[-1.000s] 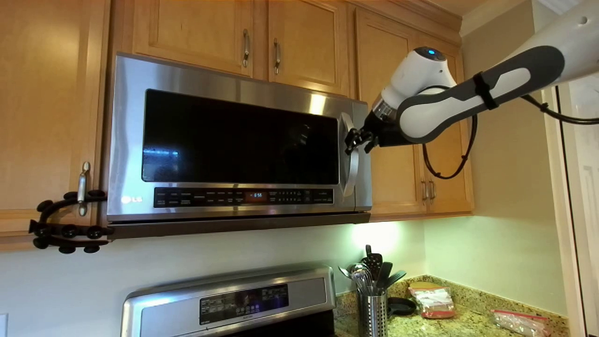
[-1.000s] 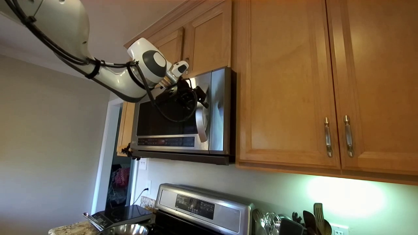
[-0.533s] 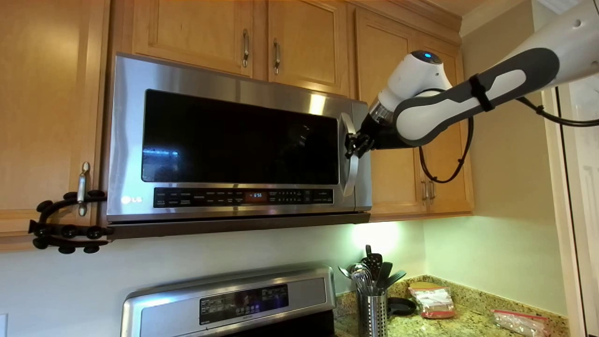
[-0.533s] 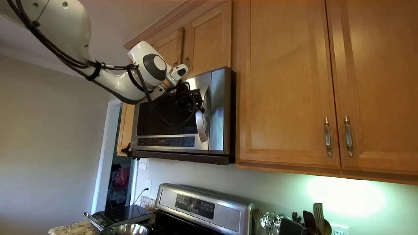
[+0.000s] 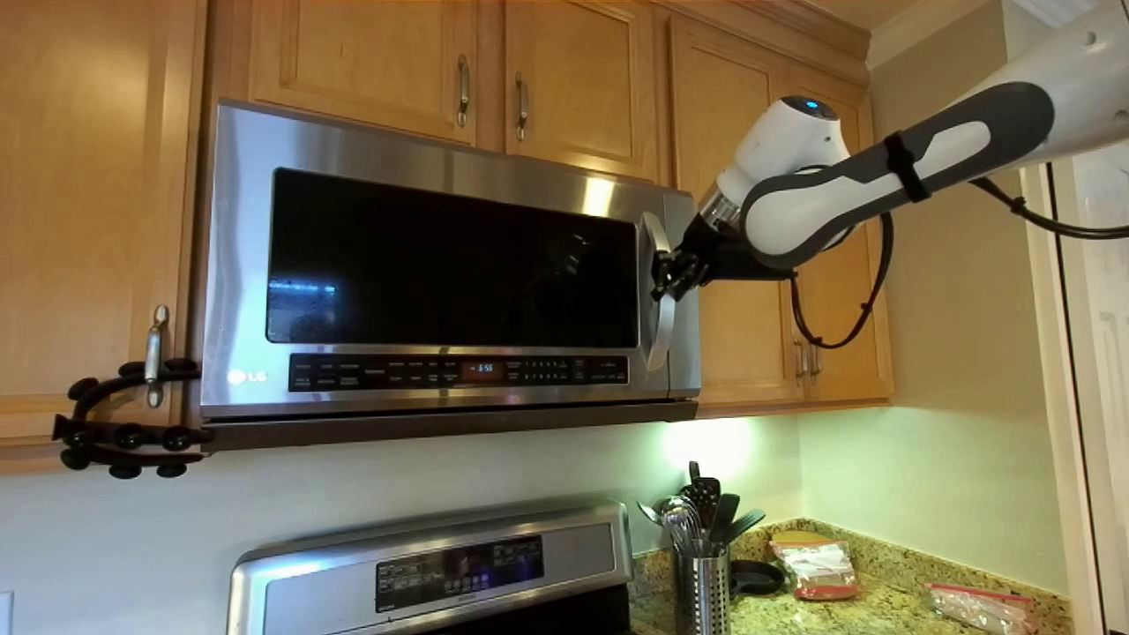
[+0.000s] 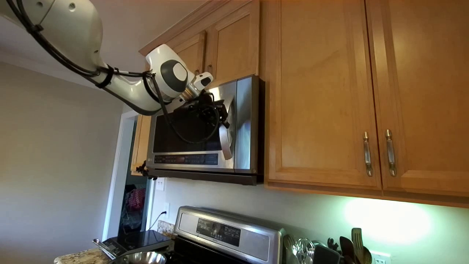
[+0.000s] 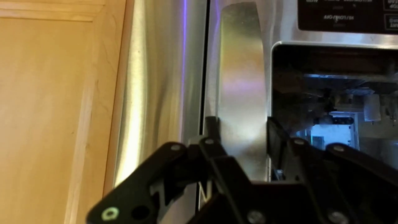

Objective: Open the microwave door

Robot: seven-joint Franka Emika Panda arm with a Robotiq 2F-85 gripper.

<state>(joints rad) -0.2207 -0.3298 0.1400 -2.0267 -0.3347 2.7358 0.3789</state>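
The microwave door (image 5: 423,256), stainless steel with a black glass window, sits flush in its frame in both exterior views. Its curved steel handle (image 5: 662,335) runs vertically along the door's side. My gripper (image 5: 670,275) has its jaws around the upper half of that handle. In the wrist view the broad handle (image 7: 242,77) passes between the two dark fingertips, one pressed against each edge, so the gripper (image 7: 241,127) is shut on it. The arm partly covers the door (image 6: 176,141) in an exterior view, where the gripper (image 6: 224,116) overlaps the handle (image 6: 225,143).
Wooden cabinets (image 5: 578,88) surround the microwave, and another cabinet (image 6: 322,91) stands beside it. A black flexible stand (image 5: 132,432) hangs at the microwave's far side. Below are the stove's control panel (image 5: 459,569) and a utensil holder (image 5: 704,586). A cable loop (image 6: 190,141) dangles from the arm.
My gripper's fingers have come together onto the handle; a second ago they stood wider apart. The wrist has shifted slightly, and the door has not visibly moved.
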